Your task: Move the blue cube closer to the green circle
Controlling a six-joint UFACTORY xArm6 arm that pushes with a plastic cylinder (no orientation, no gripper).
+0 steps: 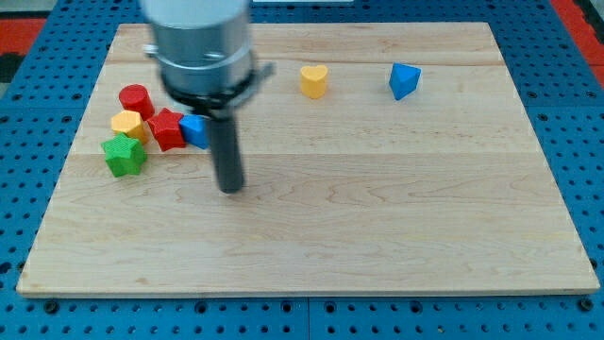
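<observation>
The blue cube point(194, 130) lies at the view's left on the wooden board point(377, 208), touching a red star block point(166, 128) on its left. My tip point(229, 188) rests on the board just to the lower right of the blue cube, a short gap away. The rod partly covers the cube's right side. The only green block in view is a star-like one point(124, 155) at the lower left of the cluster. No green circle shows; the arm's body hides part of the board's top left.
A red cylinder point(136, 98) and a yellow block point(127, 124) sit in the same left cluster. A yellow heart point(314, 80) and a blue wedge-like block point(404, 80) lie near the view's top, right of centre.
</observation>
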